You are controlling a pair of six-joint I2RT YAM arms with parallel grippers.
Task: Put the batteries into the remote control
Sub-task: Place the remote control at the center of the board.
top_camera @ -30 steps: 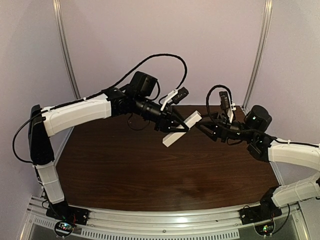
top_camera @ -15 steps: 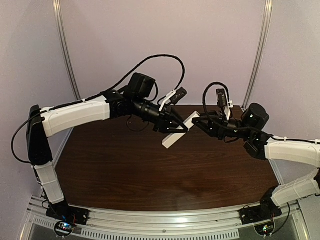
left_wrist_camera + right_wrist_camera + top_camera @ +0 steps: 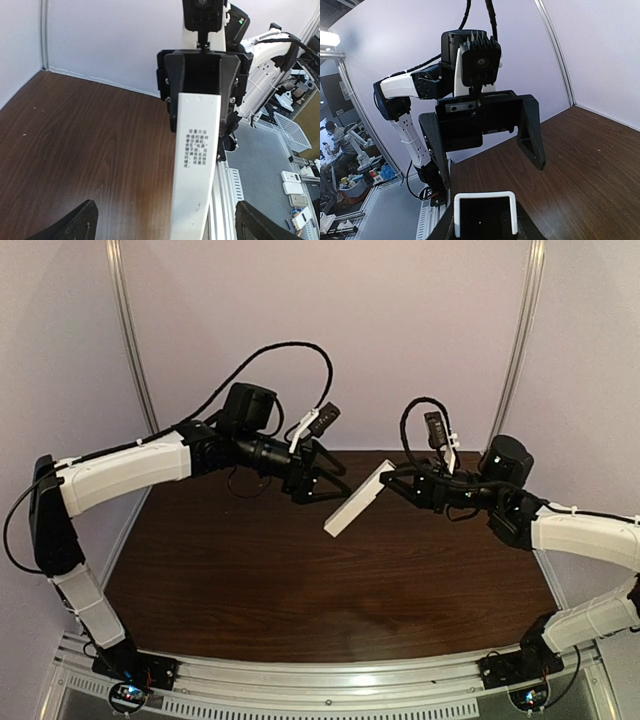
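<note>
1. White remote (image 3: 355, 505) hangs in the air above the table (image 3: 300, 580).
2. The right gripper (image 3: 390, 478) is closed on one end of it.
3. The left gripper (image 3: 335, 478) is wide open near it, holding nothing.

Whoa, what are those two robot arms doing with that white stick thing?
That white stick is a remote control. The right gripper is shut on one end of it and holds it up in the air above the brown table. The left gripper is wide open right beside it, not gripping it. The job is to put batteries in, but no batteries show in these pictures.
</note>
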